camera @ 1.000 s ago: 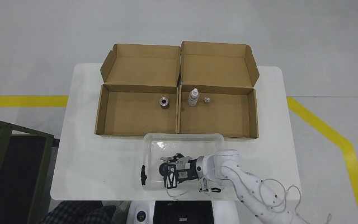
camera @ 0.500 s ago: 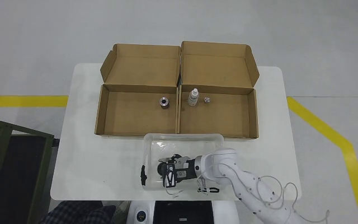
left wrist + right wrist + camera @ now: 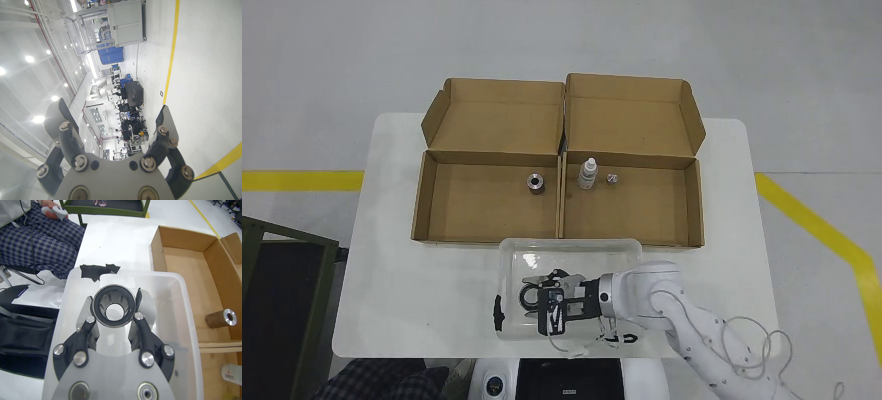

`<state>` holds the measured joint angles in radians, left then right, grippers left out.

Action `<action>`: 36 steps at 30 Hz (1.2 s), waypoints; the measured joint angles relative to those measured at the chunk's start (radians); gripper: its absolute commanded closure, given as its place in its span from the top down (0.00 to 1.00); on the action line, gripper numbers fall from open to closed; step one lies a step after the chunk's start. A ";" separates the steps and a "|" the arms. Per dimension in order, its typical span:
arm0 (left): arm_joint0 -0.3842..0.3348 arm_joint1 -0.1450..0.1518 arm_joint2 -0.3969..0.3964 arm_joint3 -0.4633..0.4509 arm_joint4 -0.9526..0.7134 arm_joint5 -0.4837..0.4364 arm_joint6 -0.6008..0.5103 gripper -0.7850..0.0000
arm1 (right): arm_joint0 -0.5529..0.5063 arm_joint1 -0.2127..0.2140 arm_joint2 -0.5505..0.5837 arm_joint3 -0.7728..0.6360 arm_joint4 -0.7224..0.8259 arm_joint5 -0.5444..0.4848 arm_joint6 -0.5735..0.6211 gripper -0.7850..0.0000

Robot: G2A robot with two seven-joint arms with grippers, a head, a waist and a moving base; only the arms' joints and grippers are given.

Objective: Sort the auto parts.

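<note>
My right gripper (image 3: 113, 296) is shut on a hollow metal bearing (image 3: 113, 308) with black end rings, held by its sides over the clear plastic tray (image 3: 181, 279). From above, that gripper (image 3: 538, 300) and the bearing (image 3: 529, 297) sit in the left half of the tray (image 3: 572, 243). A short metal cylinder (image 3: 533, 182) lies in the left cardboard box (image 3: 472, 205). The right cardboard box (image 3: 642, 210) holds a white bottle (image 3: 587, 173) and a small metal piece (image 3: 611, 178). My left gripper (image 3: 112, 106) is open, with nothing between its fingers, and faces the room.
A scrap of black tape (image 3: 94, 271) sticks to the tray's rim on the side away from the arm. Both box lids stand open at the table's far side. Bare white table (image 3: 392, 270) lies left of the tray.
My right gripper has risen a little and turned, now holding the bearing. The bearing's black ring now shows left of the fingers in the top view.
</note>
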<state>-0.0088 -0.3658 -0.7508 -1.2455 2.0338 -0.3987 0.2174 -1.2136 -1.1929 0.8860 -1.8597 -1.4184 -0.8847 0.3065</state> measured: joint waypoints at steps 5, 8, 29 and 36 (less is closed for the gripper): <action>0.000 0.000 0.000 0.000 0.000 0.000 0.000 1.00 | -0.018 0.010 0.045 -0.060 0.038 0.007 -0.021 0.00; 0.000 0.000 0.000 0.000 0.000 0.000 0.000 1.00 | -0.022 0.015 0.070 -0.090 0.059 0.014 -0.032 0.00; 0.000 0.000 0.000 0.000 0.000 0.000 0.000 1.00 | -0.040 0.046 0.274 -0.222 0.226 0.033 -0.101 0.00; 0.000 0.000 0.000 0.000 0.000 0.000 0.000 1.00 | -0.051 0.051 0.291 -0.232 0.261 0.035 -0.108 0.00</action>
<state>-0.0088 -0.3658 -0.7508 -1.2455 2.0338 -0.3987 0.2174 -1.2651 -1.1415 1.1769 -2.0914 -1.1578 -0.8494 0.1984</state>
